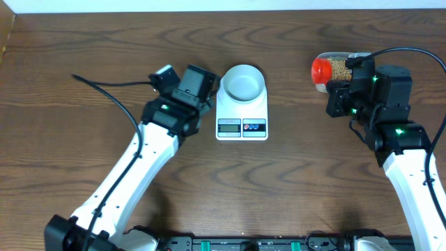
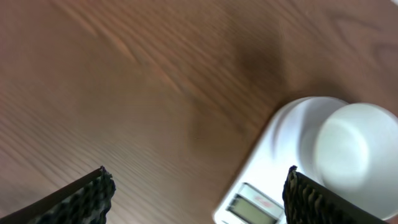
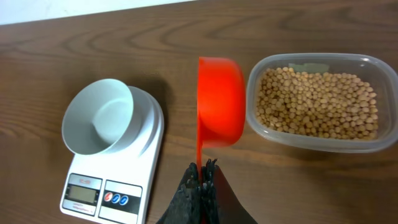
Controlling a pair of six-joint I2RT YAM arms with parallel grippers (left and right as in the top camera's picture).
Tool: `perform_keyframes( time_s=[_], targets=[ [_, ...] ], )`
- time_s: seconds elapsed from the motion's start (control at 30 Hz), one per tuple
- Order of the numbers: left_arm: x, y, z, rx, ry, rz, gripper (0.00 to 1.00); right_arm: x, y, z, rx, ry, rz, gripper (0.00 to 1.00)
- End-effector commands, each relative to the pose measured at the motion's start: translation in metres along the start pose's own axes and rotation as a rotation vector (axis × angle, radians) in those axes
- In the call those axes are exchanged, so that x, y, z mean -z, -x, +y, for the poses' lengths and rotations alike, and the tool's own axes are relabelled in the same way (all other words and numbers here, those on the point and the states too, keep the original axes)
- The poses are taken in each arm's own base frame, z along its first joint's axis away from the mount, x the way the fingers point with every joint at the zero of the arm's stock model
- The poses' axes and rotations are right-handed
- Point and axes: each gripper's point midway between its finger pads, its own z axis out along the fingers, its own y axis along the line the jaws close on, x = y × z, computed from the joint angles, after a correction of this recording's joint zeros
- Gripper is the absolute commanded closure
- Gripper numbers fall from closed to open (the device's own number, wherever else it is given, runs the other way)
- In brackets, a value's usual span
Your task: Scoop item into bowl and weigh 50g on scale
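Bowl [image 3: 98,117] sits empty on the scale [image 3: 142,168], awaiting beans [image 3: 317,102]. Right fingers [image 3: 186,200] pinch the scoop [image 3: 219,102] handle beside it; left fingers [image 2: 81,200] stand spread.

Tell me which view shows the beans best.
Right wrist: the beans fill the clear tub, unobstructed. Overhead catches only a patch beside the orange scoop, the rest hidden. Left wrist shows none.
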Motion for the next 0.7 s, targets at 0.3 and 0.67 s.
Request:
perform_keyframes(
  time_s=[0.3, 0.67],
  targets=[
    [0.081, 0.066, 0.042, -0.159, -0.089, -0.222, 0.1, 0.005, 0.013, -0.005, 0.007, -0.031, -0.035, 0.99],
    [0.094, 0.028, 0.01, -0.74, -0.378, -0.096, 0.02, 0.006, 0.023, -0.004, -0.008, -0.026, -0.078, 0.99]
  ],
)
